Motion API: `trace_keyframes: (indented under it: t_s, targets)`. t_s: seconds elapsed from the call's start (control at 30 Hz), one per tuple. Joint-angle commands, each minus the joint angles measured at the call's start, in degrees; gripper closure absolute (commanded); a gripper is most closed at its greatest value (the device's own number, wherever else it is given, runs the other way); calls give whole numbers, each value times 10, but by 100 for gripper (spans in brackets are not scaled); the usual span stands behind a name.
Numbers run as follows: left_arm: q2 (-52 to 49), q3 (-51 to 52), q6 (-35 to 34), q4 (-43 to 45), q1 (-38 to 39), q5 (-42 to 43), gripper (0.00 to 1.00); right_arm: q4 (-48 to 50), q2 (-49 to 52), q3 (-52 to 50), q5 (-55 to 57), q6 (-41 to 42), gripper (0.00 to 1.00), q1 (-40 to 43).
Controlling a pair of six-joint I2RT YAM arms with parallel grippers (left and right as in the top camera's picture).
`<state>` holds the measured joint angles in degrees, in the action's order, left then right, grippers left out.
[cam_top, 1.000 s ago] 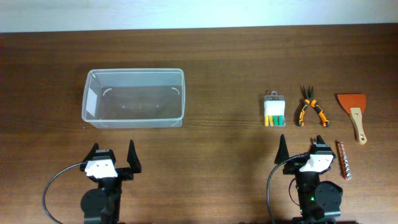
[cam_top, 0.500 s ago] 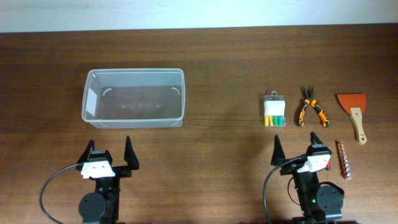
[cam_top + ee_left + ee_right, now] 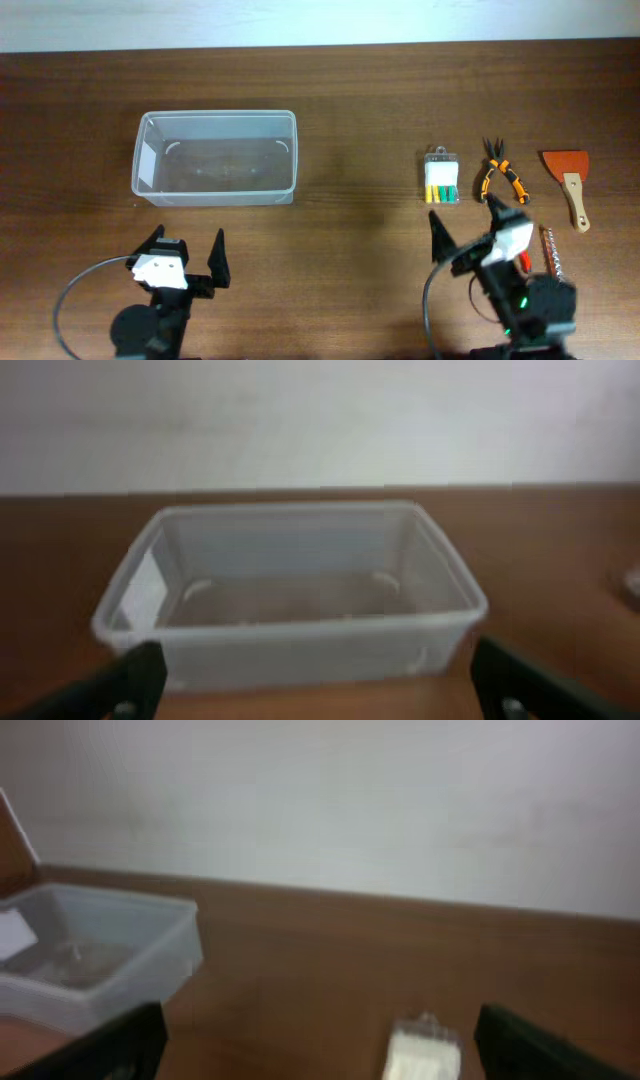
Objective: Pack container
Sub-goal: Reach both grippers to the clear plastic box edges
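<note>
The container [image 3: 216, 113] is a clear plastic tub, empty, on the left half of the wooden table. It fills the left wrist view [image 3: 300, 622] and shows at the left edge of the right wrist view [image 3: 110, 945]. My left gripper [image 3: 188, 240] is open and empty, a little in front of the tub, which shows between its fingers [image 3: 325, 695]. My right gripper [image 3: 462, 212] is open and empty, angled left, just in front of a small clear case of coloured bits [image 3: 441, 180]. The case shows blurred between its fingers [image 3: 425, 1055].
Orange-handled pliers [image 3: 498, 175] lie right of the bit case. A scraper with an orange blade and wooden handle [image 3: 568, 180] lies at the far right. A rail of metal bits [image 3: 555, 262] lies beside the right arm, partly hidden by it.
The right gripper has moved forward toward the bit case and turned to the left. The left arm has shifted slightly and tilted. Nothing has been grasped.
</note>
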<state>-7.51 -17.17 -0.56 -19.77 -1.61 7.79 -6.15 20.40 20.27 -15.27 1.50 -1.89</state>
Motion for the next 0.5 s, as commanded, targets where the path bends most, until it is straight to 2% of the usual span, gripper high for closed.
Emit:
trace_keyframes:
  t_s: [0.0, 0.23, 0.37, 0.47]
  targets:
    - [-51, -82, 65, -21, 2, 15, 1, -36, 111, 120, -63, 5, 1, 4]
    - [-96, -162, 128, 91, 2, 14, 1, -57, 279, 306, -237, 33, 1, 4]
    - [-147, -218, 129, 64, 0, 11, 1, -154, 366, 408, -205, 35, 1, -17]
    - [-234, -299, 129, -15, -11, 10, 1, -264, 444, 510, -130, 27, 1, -69]
